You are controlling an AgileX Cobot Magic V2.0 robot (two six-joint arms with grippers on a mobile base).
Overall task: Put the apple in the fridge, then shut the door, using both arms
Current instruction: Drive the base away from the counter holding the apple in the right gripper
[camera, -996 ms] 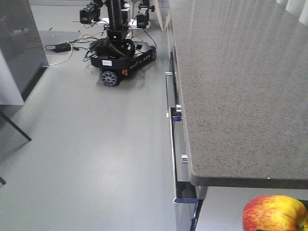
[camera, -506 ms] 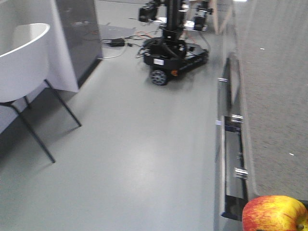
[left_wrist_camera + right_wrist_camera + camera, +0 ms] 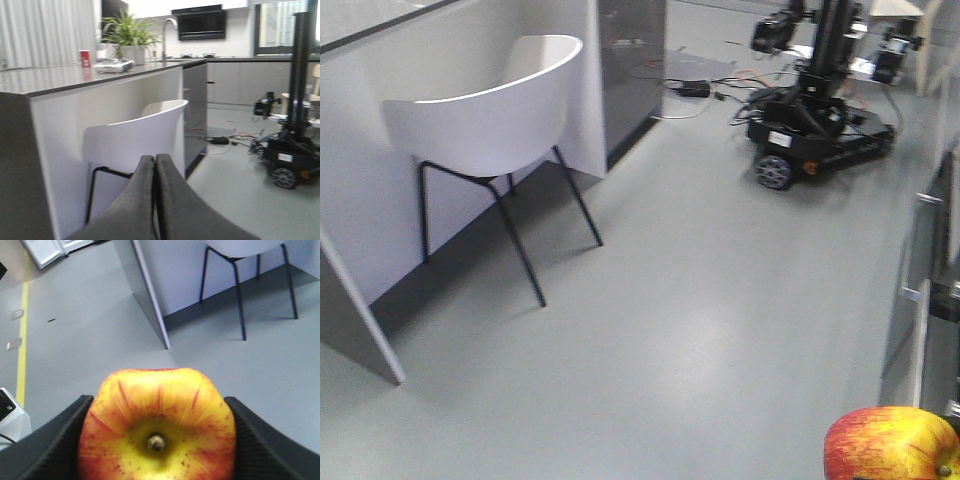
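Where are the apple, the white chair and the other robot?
apple [image 3: 157, 410]: right wrist view, skin above its stem.
white chair [image 3: 485, 130]: front view, curved backrest.
other robot [image 3: 820, 140]: front view, black base.

Grey floor [image 3: 650, 340]: white chair [image 3: 490, 110] on thin black legs, beside island wall. Wheeled black base [image 3: 815, 145] well apart, far end. Cables [image 3: 660, 75] near base. Yellow line [image 3: 22, 340] along edge.

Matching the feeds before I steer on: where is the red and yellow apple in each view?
Front-facing: red and yellow round apple, bottom right corner.
Left wrist: not in it; only the shut left gripper, low centre.
Right wrist: apple low centre, held in the right gripper.
Shared landmark: the white plastic shell chair with black legs, in all three.
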